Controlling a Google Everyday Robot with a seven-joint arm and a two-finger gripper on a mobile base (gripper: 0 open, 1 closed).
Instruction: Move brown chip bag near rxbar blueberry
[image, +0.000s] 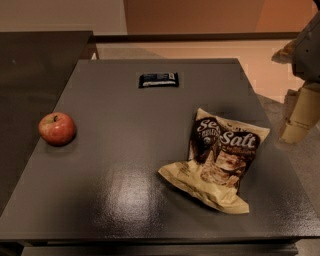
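The chip bag (220, 160) lies flat on the right half of the grey table (125, 195), label up. The blue bar (158, 79) lies near the far edge, well apart from the chip bag. An apple (57, 128) sits at the left. The gripper (300, 116) hangs beyond the table's right edge, apart from the chip bag; it is released.
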